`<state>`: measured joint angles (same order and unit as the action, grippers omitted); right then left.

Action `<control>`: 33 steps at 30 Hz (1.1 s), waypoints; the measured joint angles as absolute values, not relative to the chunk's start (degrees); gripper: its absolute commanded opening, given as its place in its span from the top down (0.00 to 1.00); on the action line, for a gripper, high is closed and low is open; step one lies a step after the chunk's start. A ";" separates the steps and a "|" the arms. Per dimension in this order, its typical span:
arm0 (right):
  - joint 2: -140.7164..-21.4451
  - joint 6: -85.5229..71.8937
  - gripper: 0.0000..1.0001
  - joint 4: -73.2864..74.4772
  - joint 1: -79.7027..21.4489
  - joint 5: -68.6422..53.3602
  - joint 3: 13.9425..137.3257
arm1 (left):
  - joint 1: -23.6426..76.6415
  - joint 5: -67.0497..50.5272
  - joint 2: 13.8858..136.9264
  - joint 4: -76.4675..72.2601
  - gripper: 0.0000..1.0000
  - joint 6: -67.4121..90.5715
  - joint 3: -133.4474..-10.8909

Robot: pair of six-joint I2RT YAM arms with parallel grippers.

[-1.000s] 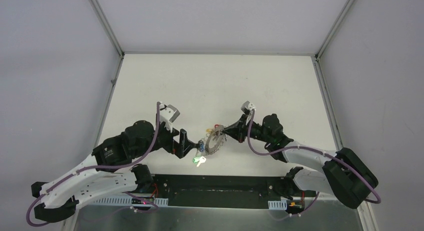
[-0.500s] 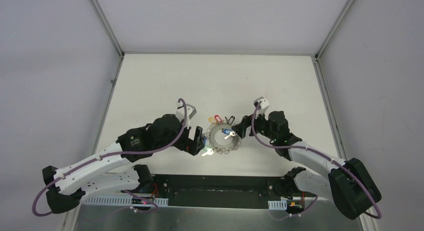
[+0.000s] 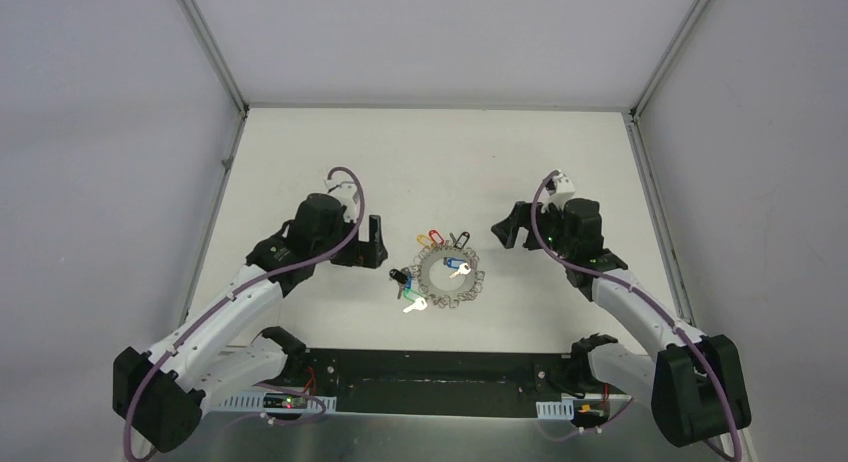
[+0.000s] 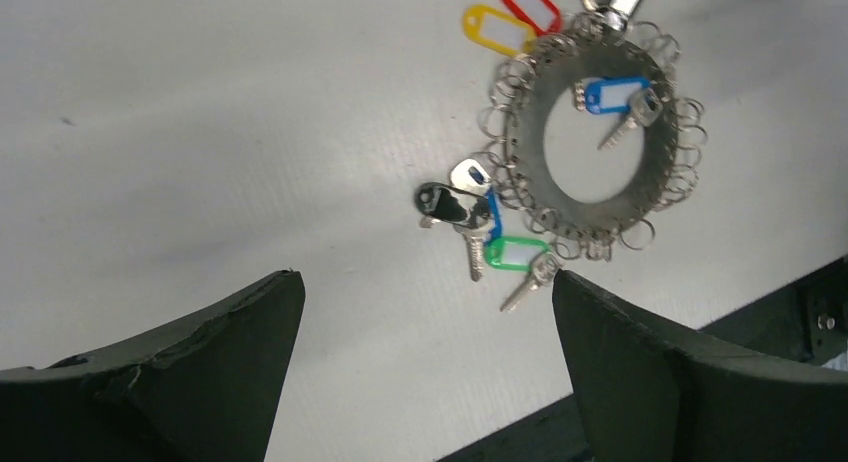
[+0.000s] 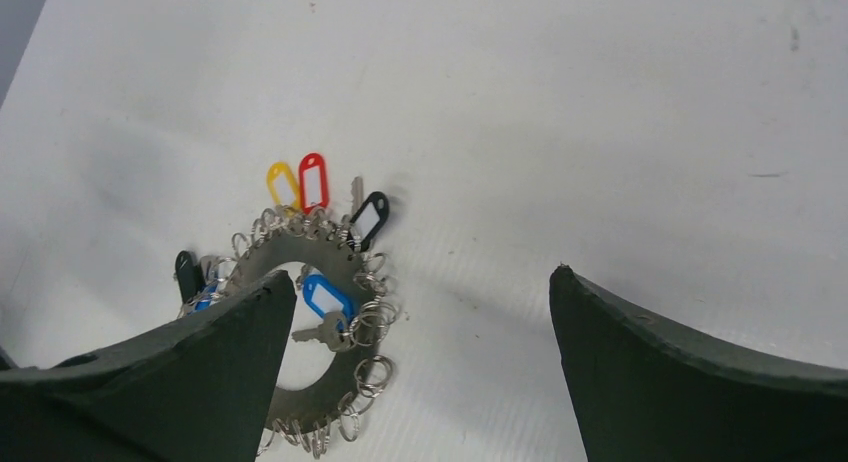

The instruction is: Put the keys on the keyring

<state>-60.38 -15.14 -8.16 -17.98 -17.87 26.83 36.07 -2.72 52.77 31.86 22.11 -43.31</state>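
A: Where are we seeing the keyring [image 4: 527,147] at this moment?

B: It is lying flat on the white table [image 3: 420,152], between our two arms and touching neither of them. The left gripper [image 4: 425,277] is hanging near it with its jaws spread wide and holding nothing. The right gripper [image 5: 422,274] is standing spread and empty too.

A: And the keys?

B: The yellow tag [image 4: 492,27], the red tag [image 4: 530,4] and a black tag [image 5: 372,217] are fanning out from the far rim. The blue-tagged key [image 4: 612,94] is resting inside the hole. The black-headed key [image 4: 442,202] and the green-tagged key [image 4: 515,252] are sitting just beside the rim on the left arm's side. Whether these two are threaded on, we are not able to tell.

A: How are we expecting it to handle?

B: We are judging the ring as stiff but thin, and the wire loops [image 4: 690,132] as loose and shifting. The keys are looking light and slippery. We are thinking of pinching the ring across its band where no key is hanging, and a key by its plastic tag.
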 measured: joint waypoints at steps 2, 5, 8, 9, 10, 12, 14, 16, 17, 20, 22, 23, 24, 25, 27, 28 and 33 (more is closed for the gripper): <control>-60.38 -15.09 0.00 -5.58 -15.77 -17.72 27.97 | 29.67 -4.93 53.25 29.71 0.01 21.19 -41.28; -60.34 -14.79 0.00 -2.04 -12.49 -16.91 29.61 | 19.29 -8.34 54.48 27.00 0.01 19.94 -38.26; -59.79 -13.76 0.00 0.91 -9.56 -15.25 30.63 | 10.66 -10.24 55.64 25.26 0.01 18.63 -36.51; -59.42 -13.26 0.01 1.58 -8.75 -14.50 30.68 | 8.45 -10.66 55.83 24.75 0.01 18.22 -36.14; -59.00 -12.64 0.00 2.37 -8.12 -13.63 30.65 | 5.82 -10.85 55.86 23.90 0.01 17.37 -35.68; -58.22 -10.94 0.00 3.70 -7.33 -11.33 30.65 | 1.89 -10.66 55.68 22.28 0.01 15.79 -35.07; -57.45 -9.10 0.00 4.14 -7.03 -8.97 30.48 | -0.38 -10.02 55.18 20.21 0.01 13.67 -34.44; -56.27 -7.53 0.00 3.09 -7.03 -5.04 29.30 | -1.19 -7.97 53.98 17.74 0.01 11.35 -33.41; -55.72 -7.14 0.00 2.46 -7.01 -3.36 28.56 | -1.21 -7.05 53.25 16.71 0.01 10.48 -32.82; -53.41 -5.93 0.00 -2.57 -6.98 2.42 23.42 | -1.21 -5.52 50.61 12.21 0.01 7.77 -30.24; -52.56 -5.19 0.00 -5.91 -6.96 4.67 19.68 | -1.21 -5.34 48.62 7.33 0.01 6.39 -27.14; -52.47 -4.69 0.00 -8.12 -6.96 5.78 17.43 | -1.21 -5.06 47.64 4.23 0.01 6.04 -25.04; -52.53 -4.47 0.00 -9.08 -6.96 6.37 16.27 | -1.21 -4.89 46.94 1.04 0.01 5.80 -22.79; -52.80 -4.36 0.01 -10.39 -6.96 7.07 15.14 | -1.21 -4.56 46.46 -2.09 0.01 5.56 -20.49; -54.02 -4.34 0.00 -12.69 -6.96 8.25 14.06 | -1.21 -4.03 46.54 -7.66 0.01 5.23 -16.25; -54.76 -4.36 0.01 -13.78 -6.96 8.62 13.93 | -1.21 -3.55 46.92 -9.39 0.01 5.19 -14.98; -61.23 -4.27 0.01 -21.78 -6.94 10.70 13.87 | -1.21 -0.69 54.19 -18.35 0.01 4.51 -13.19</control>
<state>-61.23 -4.27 -21.78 -6.94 10.70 13.87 -1.21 -0.69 54.19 -18.35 4.51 -13.19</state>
